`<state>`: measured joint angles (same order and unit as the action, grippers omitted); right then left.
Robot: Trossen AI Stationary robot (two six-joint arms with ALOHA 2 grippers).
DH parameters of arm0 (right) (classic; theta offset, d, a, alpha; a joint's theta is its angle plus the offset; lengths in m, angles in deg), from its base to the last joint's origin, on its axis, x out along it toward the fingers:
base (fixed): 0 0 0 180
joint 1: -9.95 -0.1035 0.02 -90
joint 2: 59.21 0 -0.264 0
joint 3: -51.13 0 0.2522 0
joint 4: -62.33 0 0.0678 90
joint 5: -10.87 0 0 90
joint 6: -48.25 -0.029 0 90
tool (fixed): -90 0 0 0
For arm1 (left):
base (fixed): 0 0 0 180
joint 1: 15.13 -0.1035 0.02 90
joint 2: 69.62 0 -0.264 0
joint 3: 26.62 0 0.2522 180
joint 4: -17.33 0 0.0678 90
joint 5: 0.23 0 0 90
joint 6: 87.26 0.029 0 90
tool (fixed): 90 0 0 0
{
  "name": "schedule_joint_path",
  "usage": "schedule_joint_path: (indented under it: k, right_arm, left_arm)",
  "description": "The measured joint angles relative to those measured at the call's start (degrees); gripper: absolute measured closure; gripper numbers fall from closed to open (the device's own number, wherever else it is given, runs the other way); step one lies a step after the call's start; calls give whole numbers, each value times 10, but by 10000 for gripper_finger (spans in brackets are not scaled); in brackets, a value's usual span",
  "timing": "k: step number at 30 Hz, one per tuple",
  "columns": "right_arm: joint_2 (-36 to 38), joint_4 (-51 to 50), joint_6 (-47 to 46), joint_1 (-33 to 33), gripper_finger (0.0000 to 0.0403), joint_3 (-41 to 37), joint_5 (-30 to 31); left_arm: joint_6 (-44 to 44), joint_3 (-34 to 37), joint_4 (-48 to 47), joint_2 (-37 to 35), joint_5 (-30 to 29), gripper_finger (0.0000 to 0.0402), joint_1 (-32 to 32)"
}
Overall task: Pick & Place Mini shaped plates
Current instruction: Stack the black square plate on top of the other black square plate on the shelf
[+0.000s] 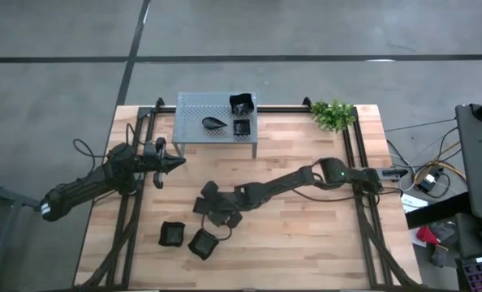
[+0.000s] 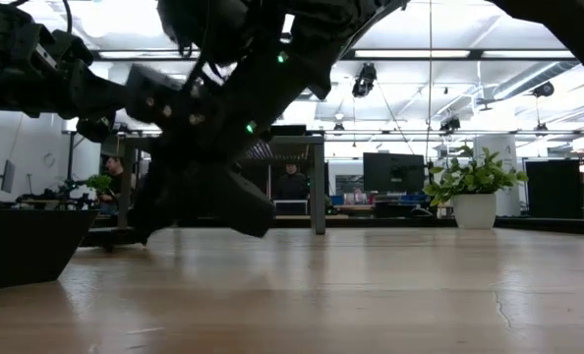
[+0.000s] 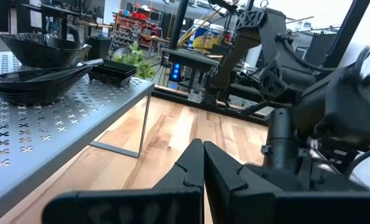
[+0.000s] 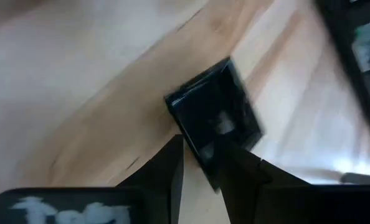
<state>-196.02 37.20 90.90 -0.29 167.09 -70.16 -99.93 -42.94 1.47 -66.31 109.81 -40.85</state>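
In the right wrist view a small black square plate (image 4: 219, 115) lies on the wooden table (image 4: 79, 93). My right gripper (image 4: 200, 146) has come down slanting onto its near rim, at the table's middle (image 1: 217, 212). Two more black plates (image 1: 173, 234) (image 1: 202, 243) sit near the front edge. On the grey perforated shelf (image 1: 194, 122) rest a leaf-shaped plate (image 1: 215, 123), a flat square one (image 1: 242, 127) and a wavy-rimmed one (image 1: 241, 103). My left gripper (image 1: 176, 163) waits at the left, shut and empty. My right gripper has the square plate's near rim (image 4: 197, 140) between its two fingers, one finger (image 4: 238, 165) over the plate's inside and the other outside on the table side. The fingers slant down from the table's right. The plate appears to lie on the table.
A green potted plant (image 1: 332, 113) stands at the far right corner. Dark rails (image 1: 363, 219) run along both sides of the table. Bare wood lies between the shelf and my right arm (image 1: 290, 180).
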Motion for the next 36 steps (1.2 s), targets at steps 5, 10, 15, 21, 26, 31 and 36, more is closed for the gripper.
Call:
schedule_joint_path:
  k: [5,10,15,21,26,31,36]
  right_arm:
    - [1,0,8,5,329,-4,-2]
    - [0,3,11,6,340,-5,-4]
    - [0,12,11,5,342,-8,-8]
    - [0,13,1,5,347,-9,-25]
    - [0,9,-5,5,384,-11,-26]
    - [0,11,-30,5,394,-13,-10]
    - [2,8,-37,3,395,-13,30]
  left_arm:
    - [0,0,0,2,0,399,0]
    - [0,0,0,2,0,399,0]
    - [0,0,0,2,0,399,0]
    - [0,0,0,2,0,399,0]
    - [0,0,0,2,0,399,0]
    - [0,0,0,2,0,399,0]
    - [0,0,0,2,0,399,0]
